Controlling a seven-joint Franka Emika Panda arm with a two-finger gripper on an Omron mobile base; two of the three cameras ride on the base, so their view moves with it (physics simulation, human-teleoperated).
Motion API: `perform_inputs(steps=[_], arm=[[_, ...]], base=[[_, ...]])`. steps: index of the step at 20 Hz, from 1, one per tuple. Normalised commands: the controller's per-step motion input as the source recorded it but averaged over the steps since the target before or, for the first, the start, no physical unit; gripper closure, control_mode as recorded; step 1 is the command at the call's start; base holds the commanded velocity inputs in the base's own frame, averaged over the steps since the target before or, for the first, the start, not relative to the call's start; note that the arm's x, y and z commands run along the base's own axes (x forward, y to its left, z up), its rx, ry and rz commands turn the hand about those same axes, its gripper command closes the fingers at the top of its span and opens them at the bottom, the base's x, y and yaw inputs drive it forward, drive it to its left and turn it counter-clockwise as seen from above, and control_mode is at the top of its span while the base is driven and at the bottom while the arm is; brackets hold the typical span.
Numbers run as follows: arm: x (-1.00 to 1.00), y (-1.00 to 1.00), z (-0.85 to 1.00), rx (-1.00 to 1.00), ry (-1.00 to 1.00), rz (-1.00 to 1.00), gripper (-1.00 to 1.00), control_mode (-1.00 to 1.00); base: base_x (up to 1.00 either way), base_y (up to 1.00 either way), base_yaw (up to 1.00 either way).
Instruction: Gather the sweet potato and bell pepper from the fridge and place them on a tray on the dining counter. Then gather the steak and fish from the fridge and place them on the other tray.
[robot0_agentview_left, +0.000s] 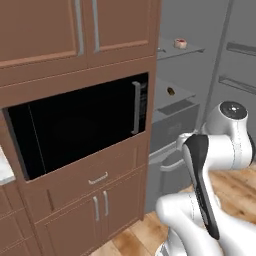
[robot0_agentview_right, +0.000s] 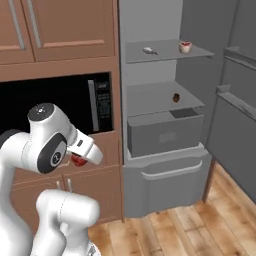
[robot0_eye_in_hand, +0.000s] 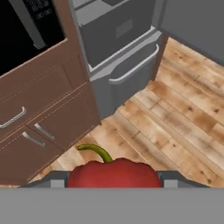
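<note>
Red bell pepper (robot0_eye_in_hand: 113, 173) sits clamped in the hand (robot0_eye_in_hand: 114, 177); no legible writing.

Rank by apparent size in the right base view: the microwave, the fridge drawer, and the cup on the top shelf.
1. Microwave, though partly behind the arm.
2. Fridge drawer.
3. Cup, smallest by far, and farther from the camera.

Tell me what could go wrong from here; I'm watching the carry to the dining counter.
1. The red bell pepper sits between the gripper jaws, round and smooth, so it may slip during a swing.
2. The fridge door stands open beside the path; turning could clip it.
3. The gripper hangs close to the wooden cabinet, so a wide swing might knock it.
</note>
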Motion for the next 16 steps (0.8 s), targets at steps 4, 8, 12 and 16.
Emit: perform_inputs(steps=[4, 8, 12, 16], arm=[[0.0, 0.0, 0.0, 0.0, 0.0, 0.0, 1.0, 1.0], [0.0, 0.0, 0.0, 0.0, 0.0, 0.0, 1.0, 1.0], [0.0, 0.0, 0.0, 0.0, 0.0, 0.0, 1.0, 1.0], [0.0, 0.0, 0.0, 0.0, 0.0, 0.0, 1.0, 1.0]], base=[[-0.72, 0.34, -0.45], [-0.69, 0.29, -0.53], [-0.62, 0.26, -0.58], [-0.62, 0.19, -0.61]])
